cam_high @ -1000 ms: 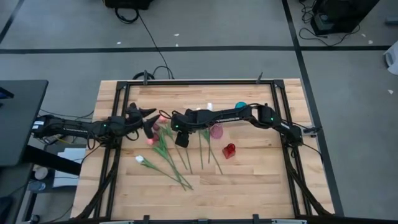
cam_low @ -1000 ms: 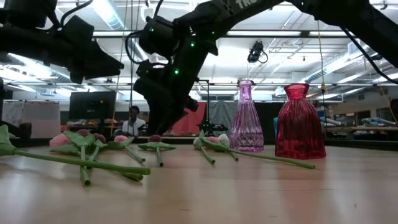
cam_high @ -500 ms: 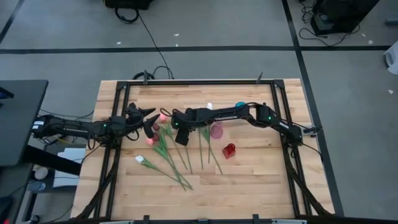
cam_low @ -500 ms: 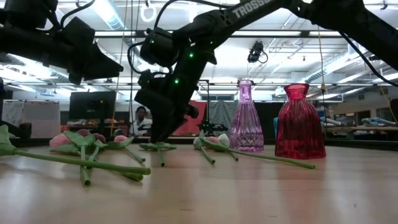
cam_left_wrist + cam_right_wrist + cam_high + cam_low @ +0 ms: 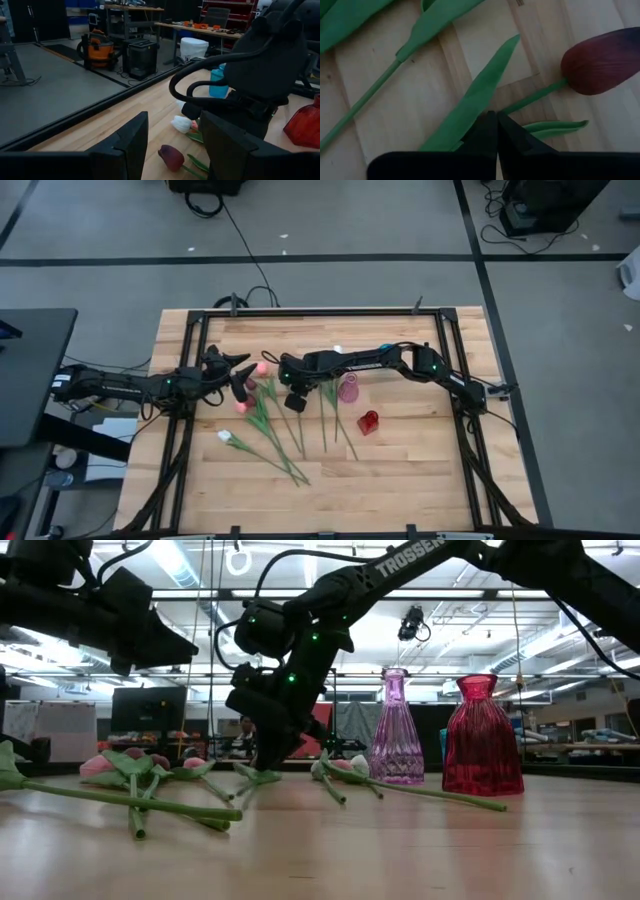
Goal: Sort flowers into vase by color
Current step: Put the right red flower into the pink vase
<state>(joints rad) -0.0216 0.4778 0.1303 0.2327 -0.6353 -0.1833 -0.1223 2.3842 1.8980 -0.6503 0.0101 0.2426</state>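
Observation:
Several tulips lie flat on the wooden table (image 5: 400, 470): pink heads (image 5: 262, 367), a white head (image 5: 225, 436), long green stems (image 5: 282, 442). A dark maroon tulip (image 5: 600, 60) lies under my right gripper (image 5: 496, 125), which reaches down from the table's right and is shut on it. In the low view that gripper (image 5: 262, 768) touches down among the flowers. A purple vase (image 5: 396, 730) and a red vase (image 5: 483, 735) stand upright to its right. My left gripper (image 5: 172, 145) hovers open and level at the table's left, facing the maroon head (image 5: 171, 157). My right gripper pinches the maroon tulip's thin stem (image 5: 512, 107) between its two fingers, a short way below the head, together with the base of a green leaf (image 5: 470, 107). The fingers come steeply from above, across the stem. The tulip's head rests on the table.
A teal vase (image 5: 387, 350) and a small white thing (image 5: 337, 350) stand at the table's far side. A white tulip head (image 5: 182, 124) lies close behind the maroon one. The near half of the table holds flower stems and another white tulip head. A black frame (image 5: 190, 350) borders the table.
My right gripper has sunk a little onto the flowers and has shut on the maroon tulip's stem. In the low view the stem's near end now tilts up a bit where it lay flat before.

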